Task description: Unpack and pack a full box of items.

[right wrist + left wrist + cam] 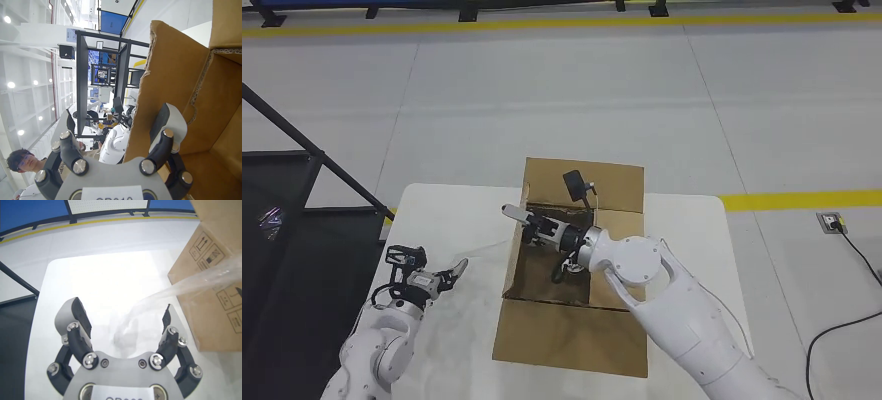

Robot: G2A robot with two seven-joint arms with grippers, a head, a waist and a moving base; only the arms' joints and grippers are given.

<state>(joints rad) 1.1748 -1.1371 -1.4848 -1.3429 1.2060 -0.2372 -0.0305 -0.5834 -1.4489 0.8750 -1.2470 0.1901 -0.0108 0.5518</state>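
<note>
An open cardboard box [572,320] stands in the middle of the white table [447,215]. My right arm lies across the box, and its gripper [520,218] is at the box's left side. In the right wrist view this gripper [117,115] is open, with an upright cardboard flap [166,75] in front of its lower finger and the other finger above the flap's edge. My left gripper [432,267] is low over the table, left of the box. It [122,304] is open, and a strip of clear plastic film [170,289] runs from between its fingers to the box wall [213,313].
A small black object [573,184] with a thin cord sits over the box's far side. A dark framed stand [282,240] borders the table on the left. Bare tabletop [94,275] stretches ahead of my left gripper.
</note>
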